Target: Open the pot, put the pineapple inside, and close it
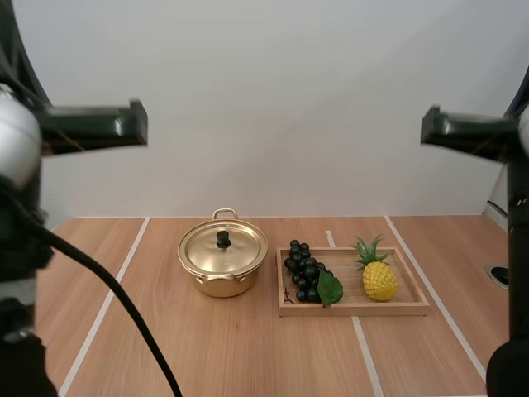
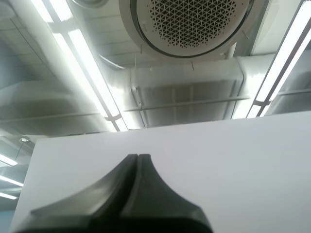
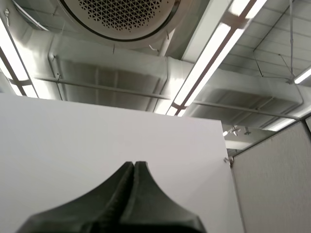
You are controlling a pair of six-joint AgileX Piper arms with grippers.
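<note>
Looks like nothing's begun: left gripper [image 2: 137, 158] and right gripper [image 3: 134, 165] sit pressed together on nothing, aimed upward, lid [image 1: 223, 246] on the pot [image 1: 222, 277], pineapple [image 1: 378, 279] lying in the tray [image 1: 355, 308] right of the grapes [image 1: 302, 271], probably handiest for the right arm.

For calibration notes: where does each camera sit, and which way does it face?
High view: behind and above the robot, facing forward-down at pot, tray, grapes, pineapple; left arm, right arm flank it.
Left wrist view: on the left arm, facing up; left pincer shut.
Right wrist view: facing up; right pincer shut.
Shared: both wrist views aim upward.
</note>
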